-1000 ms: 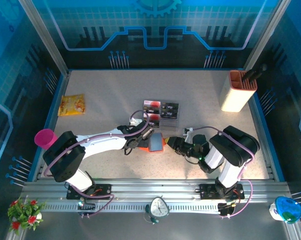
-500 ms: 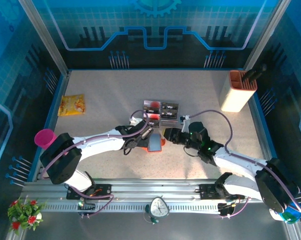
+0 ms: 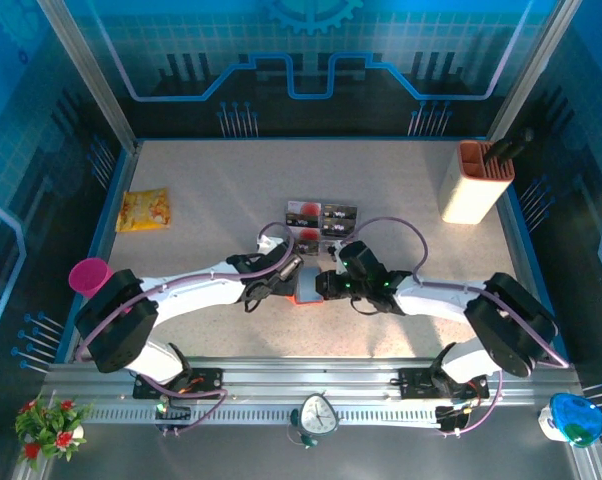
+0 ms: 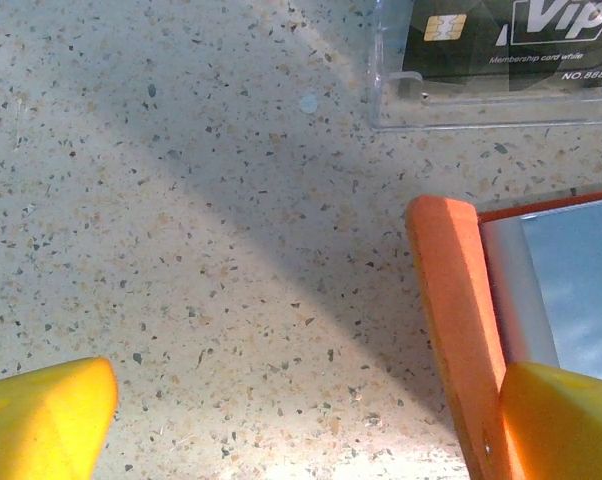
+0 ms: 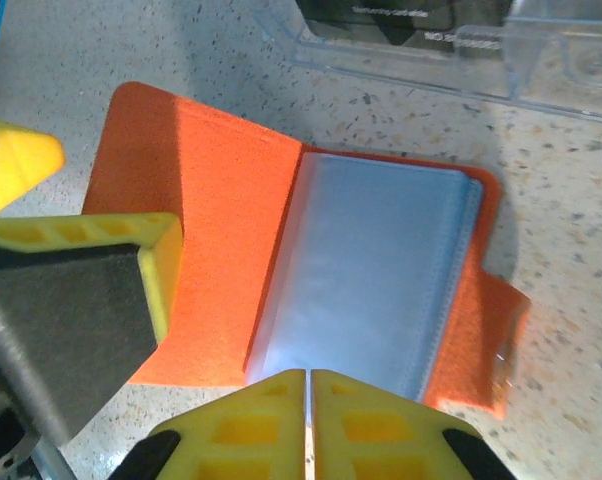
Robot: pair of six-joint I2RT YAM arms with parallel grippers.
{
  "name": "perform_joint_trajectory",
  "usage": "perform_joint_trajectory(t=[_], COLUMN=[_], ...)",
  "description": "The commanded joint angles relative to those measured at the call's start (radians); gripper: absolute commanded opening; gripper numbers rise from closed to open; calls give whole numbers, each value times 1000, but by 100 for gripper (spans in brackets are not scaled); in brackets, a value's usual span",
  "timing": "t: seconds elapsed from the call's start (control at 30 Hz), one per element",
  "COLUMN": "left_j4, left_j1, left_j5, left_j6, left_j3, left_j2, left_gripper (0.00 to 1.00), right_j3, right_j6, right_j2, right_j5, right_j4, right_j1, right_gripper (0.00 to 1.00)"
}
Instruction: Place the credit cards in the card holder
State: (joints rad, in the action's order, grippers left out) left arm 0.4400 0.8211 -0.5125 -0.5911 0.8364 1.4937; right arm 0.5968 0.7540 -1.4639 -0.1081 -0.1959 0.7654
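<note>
Right arm is being brought in closer than half a second earlier, and the right gripper is being held with its fingers pressed together on nothing, over the near edge of the card holder. Spread open on the table, pockets upward, the card holder is being pinned at its orange cover by one finger of the wide-spread left gripper, apparently against folding. Just beyond its far edge, the credit cards are being kept in the clear tray; bare surface is being left leftward.
</note>
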Motion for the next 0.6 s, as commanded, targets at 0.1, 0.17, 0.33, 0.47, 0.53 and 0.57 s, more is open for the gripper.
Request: perform_joint_trajectory(t=[0.1, 0.17, 0.33, 0.47, 0.53, 0.57], left_j4=[-23, -29, -44, -33, -8, 11], left_j1=[9, 9, 9, 9, 9, 7], left_j5=[-19, -16, -7, -21, -43, -58], left_j6=[28, 32, 37, 28, 9, -7], left_j3=[-26, -29, -41, -53, -56, -55], left_j2=[-36, -38, -56, -67, -65, -61], left_gripper=[99, 99, 99, 99, 99, 99], right_j3=[60, 63, 54, 20, 1, -9], right_j6=[-45, -56, -68, -52, -40, -34], right_j2=[-106, -133, -185, -197, -195, -191], right_j5=[8, 13, 20, 26, 30, 32], right_j4=[-40, -50, -63, -69, -101, -107], right_j1=[12, 11, -2, -5, -5, -6], right_gripper=[11, 11, 10, 9, 8, 8])
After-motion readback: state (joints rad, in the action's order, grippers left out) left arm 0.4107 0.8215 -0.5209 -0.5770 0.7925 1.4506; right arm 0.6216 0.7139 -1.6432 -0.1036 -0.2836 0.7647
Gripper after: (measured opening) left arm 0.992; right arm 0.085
